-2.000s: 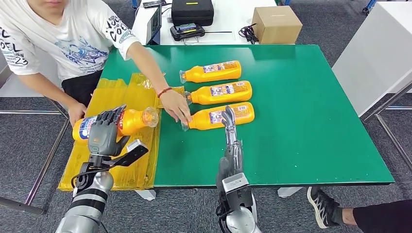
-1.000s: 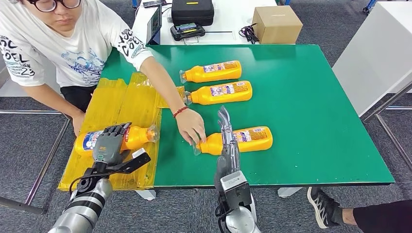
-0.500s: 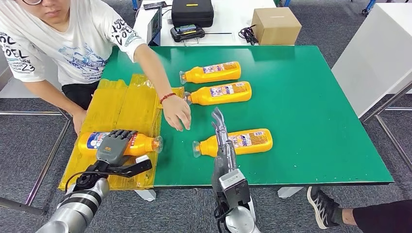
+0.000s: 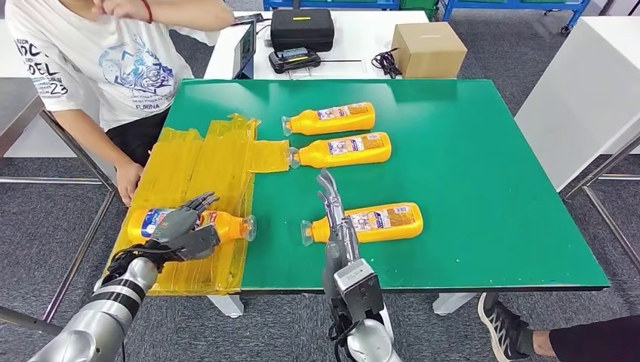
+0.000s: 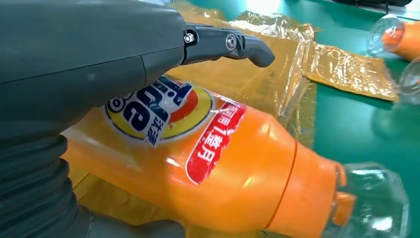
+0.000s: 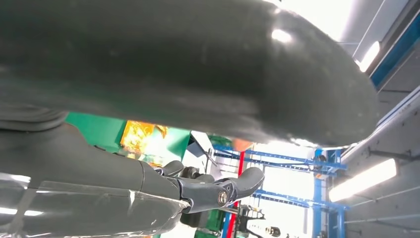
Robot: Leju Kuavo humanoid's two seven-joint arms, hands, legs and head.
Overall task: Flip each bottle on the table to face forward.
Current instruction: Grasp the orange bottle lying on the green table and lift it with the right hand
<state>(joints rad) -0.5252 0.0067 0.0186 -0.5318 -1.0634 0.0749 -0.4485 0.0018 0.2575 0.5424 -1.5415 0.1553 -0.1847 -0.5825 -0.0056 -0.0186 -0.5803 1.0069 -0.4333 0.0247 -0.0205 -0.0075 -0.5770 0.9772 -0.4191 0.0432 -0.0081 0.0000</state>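
Note:
Several orange bottles lie on their sides on the green table [image 4: 483, 151]. Two lie at the back [image 4: 328, 118] [image 4: 341, 149] and one near the front [image 4: 371, 221], all with caps to the left. Another bottle [image 4: 219, 223] [image 5: 237, 168] lies on the yellow plastic sheet [image 4: 204, 162], cap to the right. My left hand [image 4: 185, 230] [image 5: 99, 49] is over it, fingers spread and straightened above the label, thumb at its near side. My right hand [image 4: 332, 200] [image 6: 218, 191] stands edge-on with fingers extended, high above the front bottle's neck, holding nothing.
A person in a white T-shirt [image 4: 98, 60] sits at the table's far left, one hand [image 4: 128, 177] at the sheet's edge. Behind the table lie a black case [image 4: 302, 26] and a cardboard box [image 4: 429, 45]. A white cabinet [image 4: 596, 83] stands at the right.
The person slid the front bottle nearer, then drew the arm back off the table. My left hand lowered its bottle onto the yellow sheet and spread its fingers. My right hand hardly moved.

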